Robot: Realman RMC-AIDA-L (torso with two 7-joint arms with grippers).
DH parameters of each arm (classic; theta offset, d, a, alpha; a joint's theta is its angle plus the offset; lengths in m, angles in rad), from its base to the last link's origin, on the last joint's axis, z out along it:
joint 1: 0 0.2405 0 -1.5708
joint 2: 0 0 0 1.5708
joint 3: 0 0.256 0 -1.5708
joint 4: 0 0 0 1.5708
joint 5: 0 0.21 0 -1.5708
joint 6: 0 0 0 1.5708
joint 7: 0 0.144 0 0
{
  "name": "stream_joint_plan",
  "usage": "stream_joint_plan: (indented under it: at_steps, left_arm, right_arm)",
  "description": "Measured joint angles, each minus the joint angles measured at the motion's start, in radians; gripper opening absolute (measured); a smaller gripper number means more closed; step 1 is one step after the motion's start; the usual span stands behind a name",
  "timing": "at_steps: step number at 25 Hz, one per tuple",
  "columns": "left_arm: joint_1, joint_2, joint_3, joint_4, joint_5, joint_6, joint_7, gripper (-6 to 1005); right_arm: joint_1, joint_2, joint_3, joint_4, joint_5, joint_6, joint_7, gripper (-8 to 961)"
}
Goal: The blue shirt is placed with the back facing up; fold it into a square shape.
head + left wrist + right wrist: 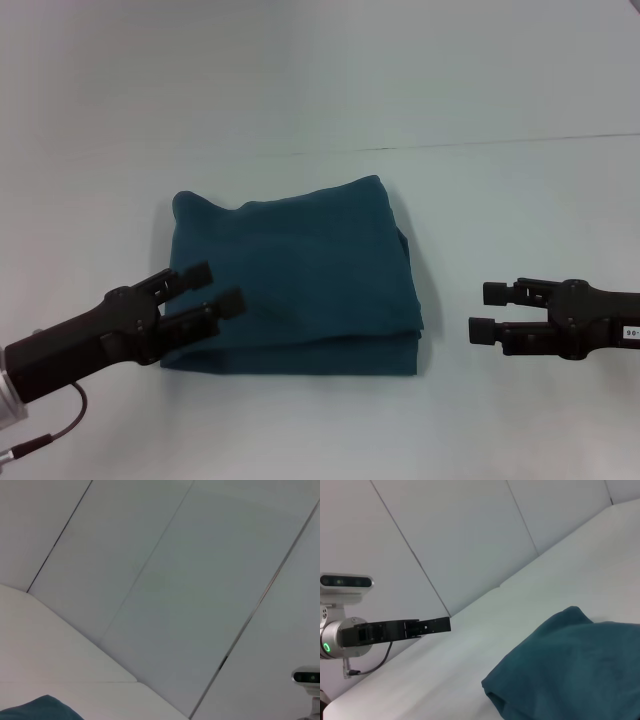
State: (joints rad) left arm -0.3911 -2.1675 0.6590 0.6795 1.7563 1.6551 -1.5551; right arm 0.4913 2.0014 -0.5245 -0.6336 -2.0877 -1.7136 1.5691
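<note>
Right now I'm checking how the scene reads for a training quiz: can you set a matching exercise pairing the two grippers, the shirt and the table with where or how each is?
Things:
1. left gripper
2. right gripper
3. blue shirt
4. table

States:
A. folded into a rough square
B. open, off the cloth's right edge
C. white, bearing the cloth
D. open, over the cloth's left edge

Pairs: 1-D, 2-B, 3-A, 4-C

The desk [520, 200] is a plain white, matte surface with a thin dark seam running across its far part. Directly on it lies the blue shirt [300, 275], folded into a roughly square bundle with layered edges along its near side.
</note>
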Motion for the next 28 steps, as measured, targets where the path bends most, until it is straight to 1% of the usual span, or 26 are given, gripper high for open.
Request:
stream_joint_plan:
  at_steps: [4,14,20,23,28]
  left_arm:
    - [-0.001,0.000,0.000,-0.001,0.000,-0.002,0.001,907]
    - [-0.002,0.002,-0.001,-0.002,0.004,-0.005,0.009,906]
    - [-0.004,0.002,0.001,-0.001,0.041,-0.013,0.012,905]
    - [-0.011,0.002,0.006,0.002,0.077,-0.014,0.015,906]
    - [-0.018,0.002,0.018,0.001,0.106,-0.014,0.082,906]
  right_arm:
    - [0.002,-0.008,-0.003,0.000,0.000,0.000,0.027,910]
    - [0.000,-0.016,-0.004,-0.002,-0.003,0.001,0.029,910]
    - [0.008,-0.017,-0.011,-0.002,-0.045,-0.001,0.024,911]
    - [0.015,-0.015,-0.034,-0.002,-0.053,-0.004,0.019,911]
    - [0.024,-0.013,-0.071,-0.009,-0.054,-0.007,0.005,911]
